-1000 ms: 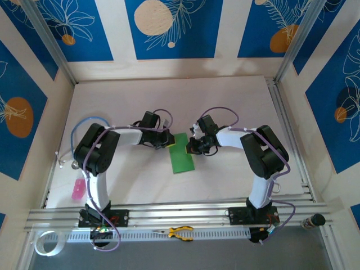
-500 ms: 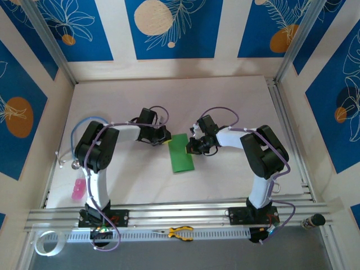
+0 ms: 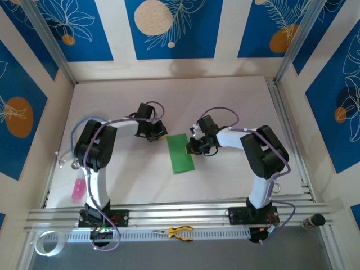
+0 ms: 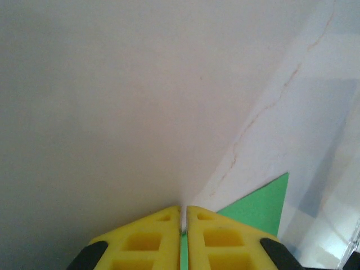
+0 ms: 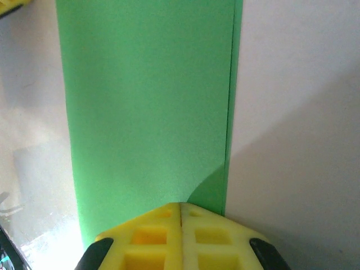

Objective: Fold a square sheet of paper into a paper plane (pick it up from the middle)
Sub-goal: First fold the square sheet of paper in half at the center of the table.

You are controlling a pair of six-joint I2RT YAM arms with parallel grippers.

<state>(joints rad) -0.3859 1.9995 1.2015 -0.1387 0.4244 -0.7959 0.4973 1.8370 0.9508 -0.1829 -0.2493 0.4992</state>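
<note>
The square sheet of paper (image 3: 180, 153) lies flat mid-table as a narrow bright green rectangle, doubled over on itself. In the right wrist view the paper (image 5: 146, 107) shows a second layer's edge along its right side. My right gripper (image 3: 193, 147) is shut, its yellow fingertips (image 5: 169, 216) resting on the paper's right long edge. Just off the paper's far left corner, my left gripper (image 3: 160, 131) is shut and holds nothing. In the left wrist view the left gripper (image 4: 184, 209) points at bare table, with a green corner of the paper (image 4: 260, 203) beside it.
A pink object (image 3: 77, 191) lies near the left arm's base, below a blue cable loop (image 3: 84, 125). Yellow-handled pliers (image 3: 180, 232) sit on the front rail and a white tape roll (image 3: 46, 243) at the front left. Walls enclose the table.
My left gripper has pulled back up and to the left, off the paper's far corner. That corner now lies flat. The right gripper has stayed put.
</note>
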